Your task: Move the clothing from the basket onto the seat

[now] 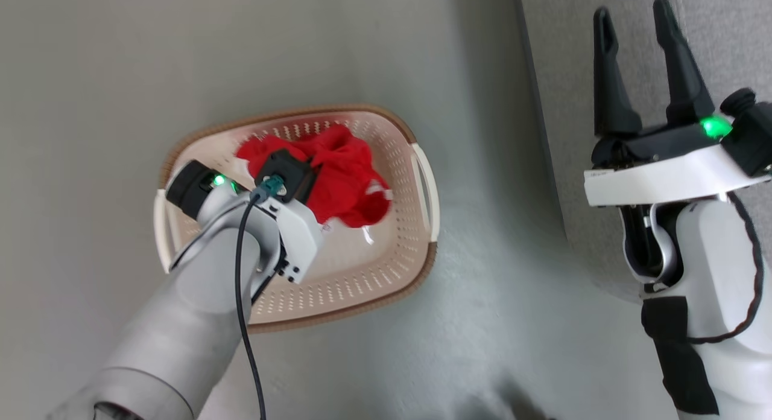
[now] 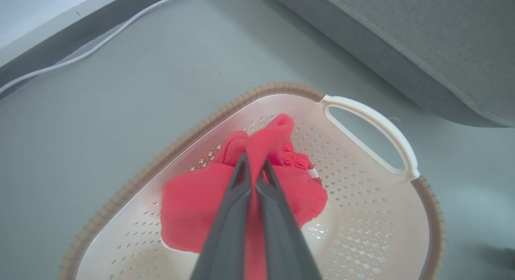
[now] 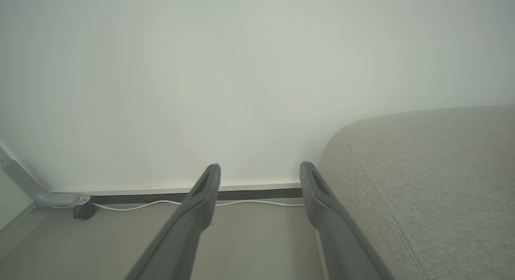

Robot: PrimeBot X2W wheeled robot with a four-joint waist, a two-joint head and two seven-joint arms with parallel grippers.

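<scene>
Left arm [image 1: 181, 323]: your pale forearm comes up from the lower left of the head view and slants forward and down, with a black cable [image 1: 241, 275] along it.
Left wrist [image 1: 295, 227]: tipped over, so you look down on its back (green lights lit).
Left gripper [image 2: 254, 162]: fingers pressed together, with a fold of cloth [image 2: 193, 207] pinched between the tips.
Right arm [image 1: 718, 275]: your forearm stands upright at the lower right.
Right gripper [image 1: 633, 15]: fingers spread wide, pointing up the head view, empty.
</scene>
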